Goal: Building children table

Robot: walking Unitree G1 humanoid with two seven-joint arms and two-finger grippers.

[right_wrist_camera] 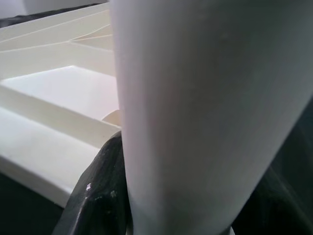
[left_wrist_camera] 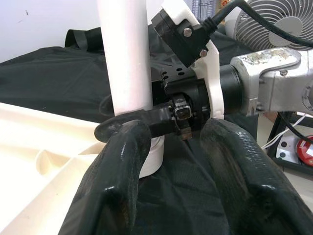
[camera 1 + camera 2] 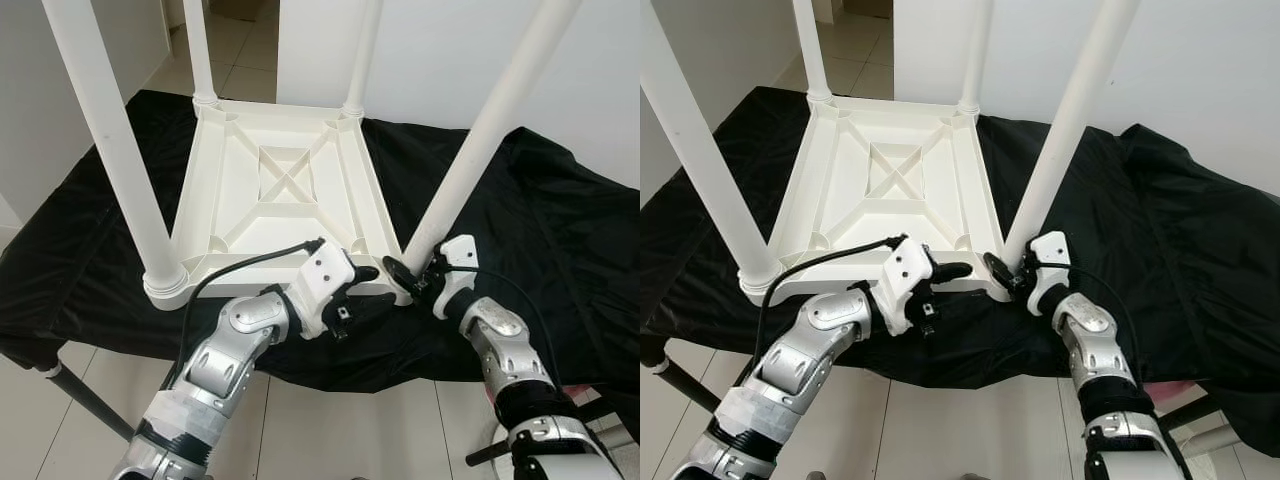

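**Upturned white children's table, right gripper at its near right leg**

A white plastic children's table (image 3: 275, 195) lies upside down on a black cloth (image 3: 540, 230) spread over a raised surface, with pale tiled floor (image 3: 320, 420) at the near edge. Its underside faces up: a square frame with raised rims, diagonal ribs crossing in an X at a small central square, and braces running out to the corners. Four round white legs stand upward from the corners: the near left leg (image 3: 110, 140), the near right leg (image 3: 480, 140), and two far legs, the left one (image 3: 198, 50) and the right one (image 3: 362, 55). Each sits in a ringed socket.

The right gripper (image 3: 412, 274) is at the base of the near right leg, just above the socket. Its black fingers (image 1: 100, 196) are pinched on the leg from both sides, the leg filling the gap between them in the right wrist view.

The left gripper (image 3: 362, 283) hovers just beside the table's near rim, close to the same corner. Its fingers (image 2: 115, 181) are spread apart and hold nothing, pointing toward the right gripper and the leg.
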